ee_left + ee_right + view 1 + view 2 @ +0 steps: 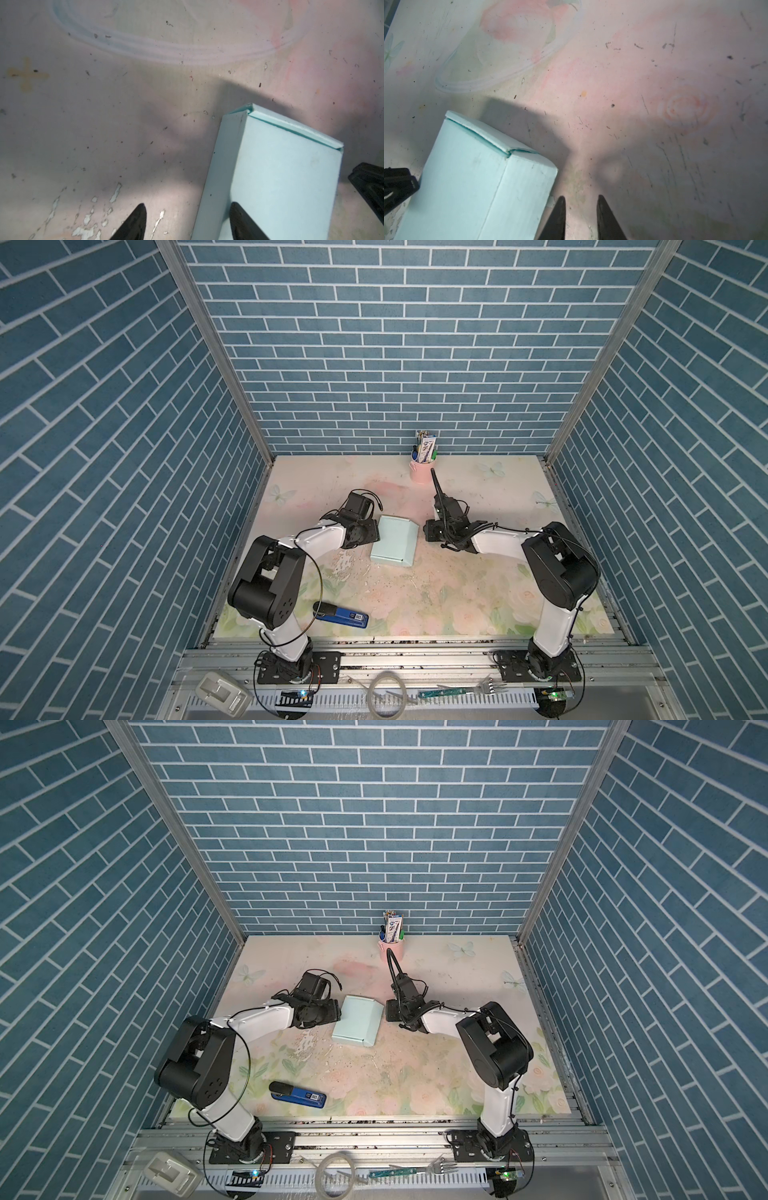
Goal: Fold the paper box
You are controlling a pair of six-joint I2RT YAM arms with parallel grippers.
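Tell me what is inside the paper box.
The inside cannot be seen: the paper box is folded shut, and all views show only its plain mint outer faces. Its panels cover whatever it may hold.

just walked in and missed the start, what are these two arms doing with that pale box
Two robot arms flank the paper box, which sits on the table looking folded into a closed shape. The left gripper is open, one finger over the box top, the other off its side; contact is unclear. The right gripper hangs beside the box, jaws slightly apart, holding nothing. The blue stapler lies apart near the front.
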